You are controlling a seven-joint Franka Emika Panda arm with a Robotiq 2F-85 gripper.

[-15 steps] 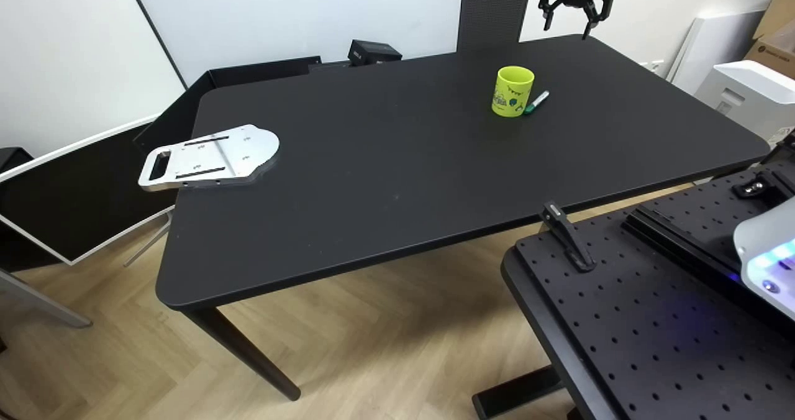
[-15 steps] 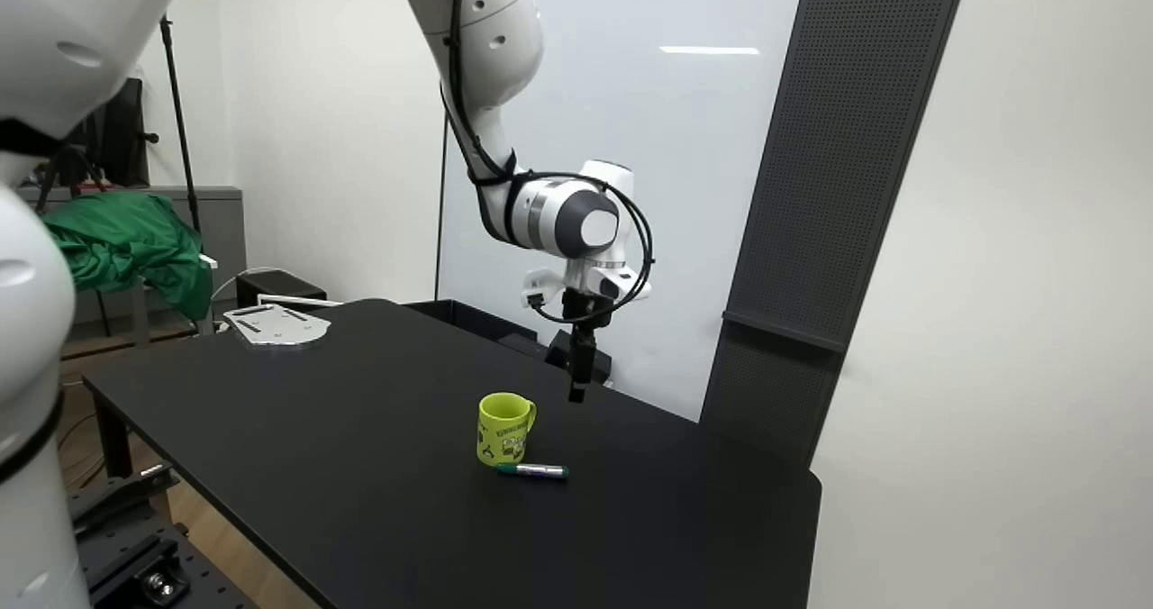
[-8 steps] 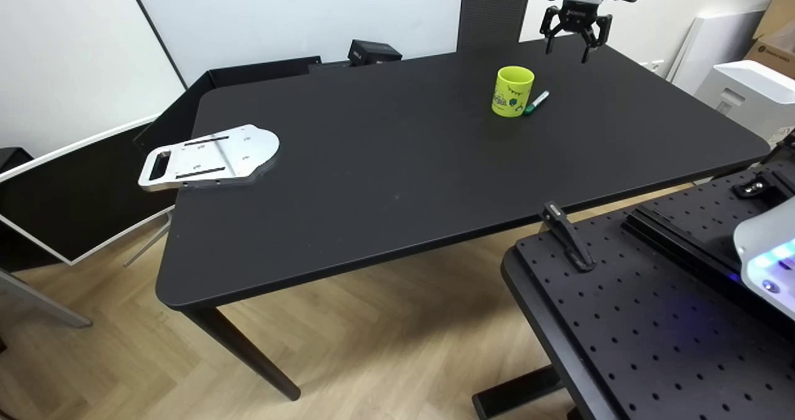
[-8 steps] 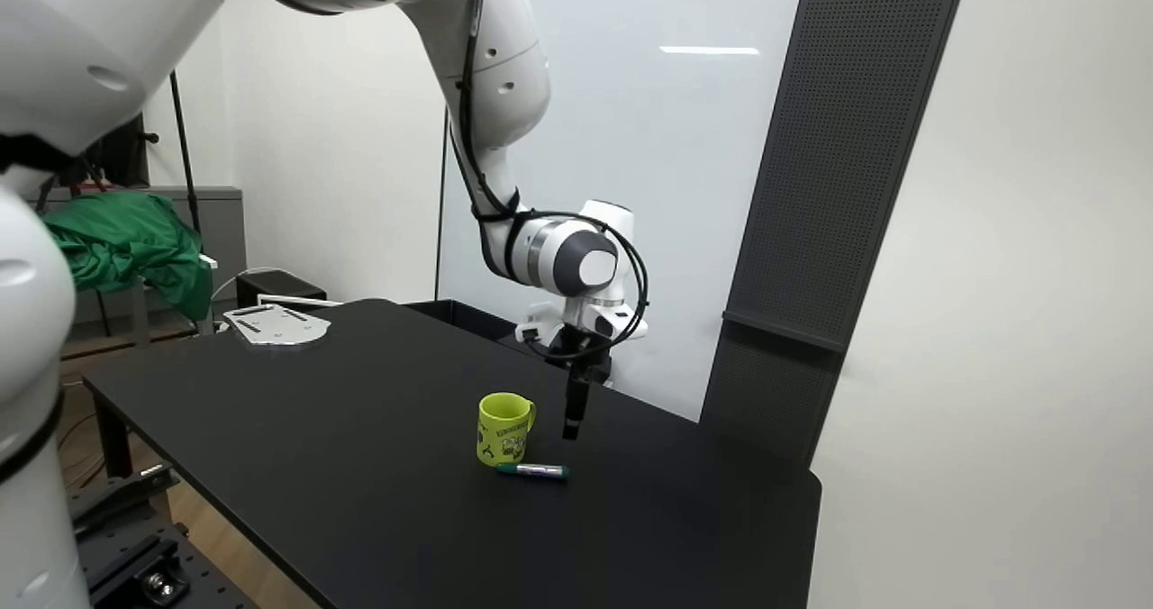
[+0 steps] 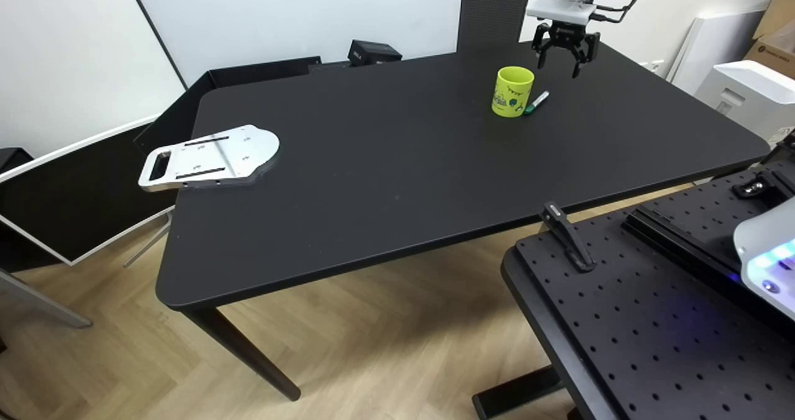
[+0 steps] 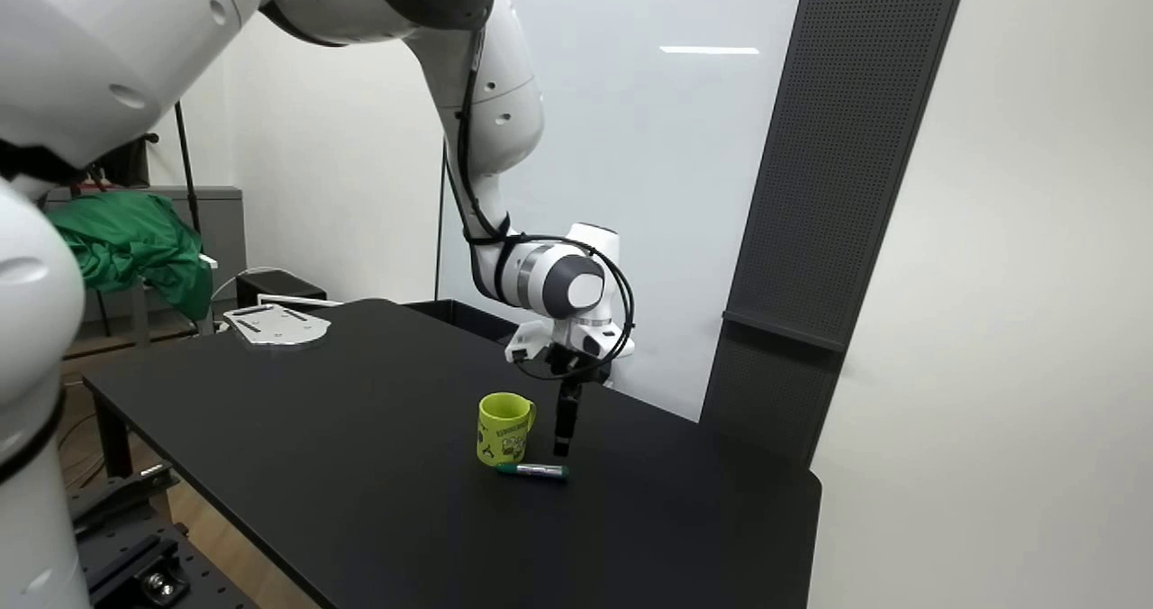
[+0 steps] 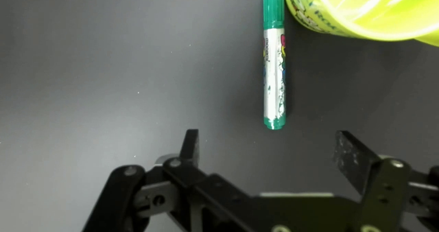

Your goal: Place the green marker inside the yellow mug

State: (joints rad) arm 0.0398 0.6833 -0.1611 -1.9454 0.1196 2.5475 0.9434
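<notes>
Black two-fingered claw (image 7: pixel 269 142), spread wide, apart from the slim green-and-white marker (image 7: pixel 274 76). Both exterior views: marker right of yellow cylindrical mug (image 6: pixel 501 436), perhaps touching.

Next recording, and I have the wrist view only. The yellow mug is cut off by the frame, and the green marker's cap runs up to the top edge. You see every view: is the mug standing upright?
Observer: Yes. In both exterior views the yellow mug stands upright on the black table.
Operator: And where does the marker's cap end stop?
Observer: In an exterior view, the green marker stops in front of the mug's foot, as that picture shows it; I can't tell whether they touch.
Operator: Does anything else lie on that table?
Observer: Yes, a flat silver plate, at the table's end away from the mug.
</notes>
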